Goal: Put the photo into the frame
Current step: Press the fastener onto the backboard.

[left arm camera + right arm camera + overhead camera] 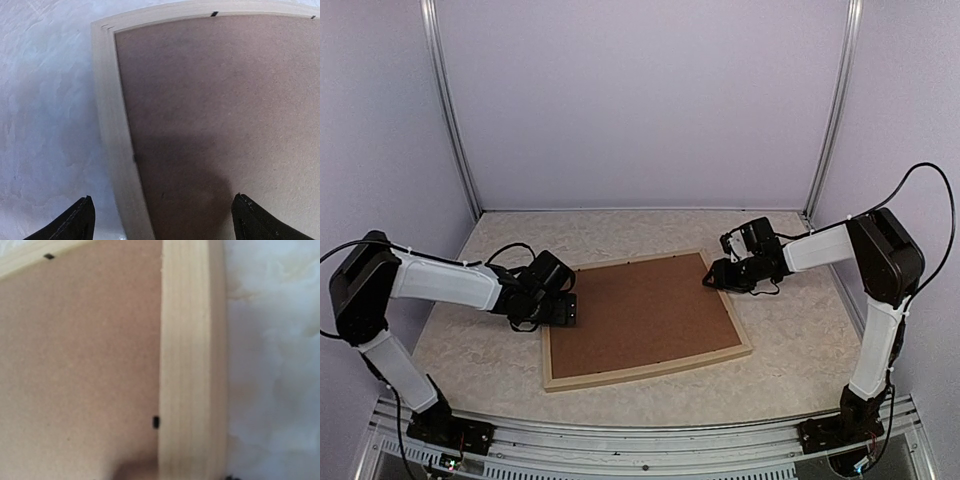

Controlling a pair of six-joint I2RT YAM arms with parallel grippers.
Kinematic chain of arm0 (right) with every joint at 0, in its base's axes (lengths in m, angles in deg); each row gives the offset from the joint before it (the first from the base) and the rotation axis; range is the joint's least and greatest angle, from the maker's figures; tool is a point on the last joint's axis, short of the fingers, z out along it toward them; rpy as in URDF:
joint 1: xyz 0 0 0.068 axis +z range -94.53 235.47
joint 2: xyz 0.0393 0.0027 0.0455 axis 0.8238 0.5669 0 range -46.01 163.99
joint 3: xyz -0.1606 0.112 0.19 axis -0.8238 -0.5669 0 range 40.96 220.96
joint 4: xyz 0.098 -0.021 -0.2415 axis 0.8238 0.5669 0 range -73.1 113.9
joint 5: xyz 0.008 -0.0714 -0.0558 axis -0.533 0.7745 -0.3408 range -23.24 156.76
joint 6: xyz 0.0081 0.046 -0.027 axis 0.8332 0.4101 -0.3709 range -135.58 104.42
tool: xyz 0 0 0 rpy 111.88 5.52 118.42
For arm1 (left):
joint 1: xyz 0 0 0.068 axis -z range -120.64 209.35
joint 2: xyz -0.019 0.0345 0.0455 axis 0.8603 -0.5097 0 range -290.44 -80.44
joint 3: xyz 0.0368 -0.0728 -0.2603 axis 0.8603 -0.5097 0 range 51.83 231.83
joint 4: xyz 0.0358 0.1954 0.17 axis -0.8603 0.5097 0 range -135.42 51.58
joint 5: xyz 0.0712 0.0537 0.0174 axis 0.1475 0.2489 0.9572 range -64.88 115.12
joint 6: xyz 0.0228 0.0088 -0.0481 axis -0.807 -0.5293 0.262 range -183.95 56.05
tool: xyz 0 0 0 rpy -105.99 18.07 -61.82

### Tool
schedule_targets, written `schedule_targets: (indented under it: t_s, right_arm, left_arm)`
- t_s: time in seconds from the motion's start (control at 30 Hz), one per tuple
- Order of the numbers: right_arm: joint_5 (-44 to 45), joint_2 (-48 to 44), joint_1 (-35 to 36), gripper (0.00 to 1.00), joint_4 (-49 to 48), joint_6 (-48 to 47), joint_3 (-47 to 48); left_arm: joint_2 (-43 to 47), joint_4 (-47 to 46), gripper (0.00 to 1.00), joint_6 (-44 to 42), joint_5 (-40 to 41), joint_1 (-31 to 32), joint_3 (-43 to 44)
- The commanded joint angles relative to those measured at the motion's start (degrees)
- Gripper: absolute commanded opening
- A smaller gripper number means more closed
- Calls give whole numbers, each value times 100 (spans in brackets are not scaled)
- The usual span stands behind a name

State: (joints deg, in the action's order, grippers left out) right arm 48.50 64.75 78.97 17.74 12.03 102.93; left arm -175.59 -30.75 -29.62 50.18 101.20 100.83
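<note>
A pale wooden frame [645, 370] is being shown lying flat on the marbled table [800, 350], with a brown backing board [645, 315] filling it. The left gripper [161, 200] is being held low over the frame's left rail, jaws spread wide and empty, one fingertip [80, 222] over the table and the other over the board. The right gripper [713, 277] is being held at the frame's far right corner; it is part open.

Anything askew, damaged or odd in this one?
Nothing damaged or spilled. The frame lies back up, turned slightly askew to the edge of the table, with the brown backing board seated inside it. The photo is not visible.
</note>
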Motion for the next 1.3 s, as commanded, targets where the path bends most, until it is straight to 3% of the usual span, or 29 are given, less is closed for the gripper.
schedule_targets:
  t_s: [0.0, 0.13, 0.23, 0.57, 1.27]
  right_arm:
    - [-261, -130, 238, 54, 661, -138, -60]
    - [-304, -406, 73, 55, 726, -197, -13]
    - [-309, -425, -93, 54, 805, -298, 103]
    - [-821, -138, -552, 43, 631, -271, 435]
    - [-298, 686, -629, 40, 1167, -613, 1325]
  left_arm:
    - [662, 134, 95, 109, -632, -379, -364]
    - [1098, -219, 96, 90, -1283, -817, -654]
    - [1055, -171, 96, 34, -1327, -961, -642]
    - [632, -638, 83, -2, -1903, -1254, -694]
    - [433, -747, 82, -118, -1965, -1337, -705]
